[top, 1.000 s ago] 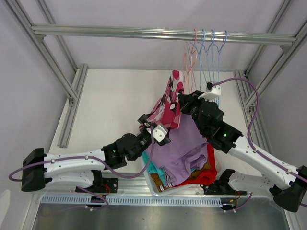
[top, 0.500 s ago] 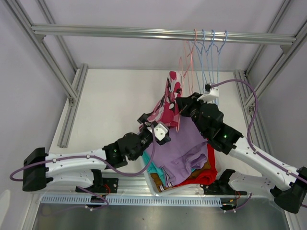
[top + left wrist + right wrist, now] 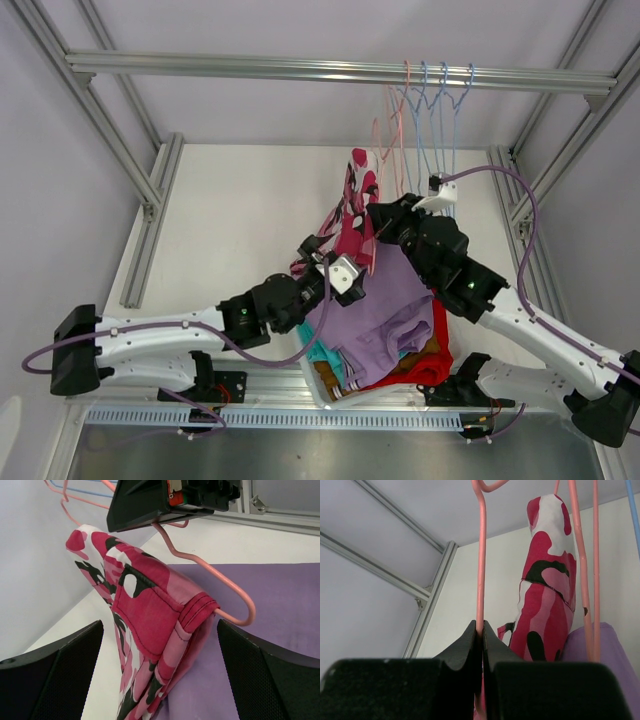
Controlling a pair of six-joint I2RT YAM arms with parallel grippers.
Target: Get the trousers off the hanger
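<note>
The pink camouflage trousers (image 3: 150,610) hang draped over one arm of the pink hanger (image 3: 481,555), above the desk (image 3: 230,220). The right end effector (image 3: 481,630) is clenched on the hanger's wire, just beside the cloth. The left end effector (image 3: 160,627) is released, its fingers spread wide to either side of the hanging garment. Under both arms, the lilac trousers (image 3: 385,310) lie on top of a heap with the red trousers (image 3: 437,345) and teal trousers (image 3: 318,352) at the desk's near edge.

Bright, diffuse, even lighting; sharp focus on the camouflage trousers (image 3: 150,625), slight blur on dark fingers (image 3: 50,675) in front of them.
</note>
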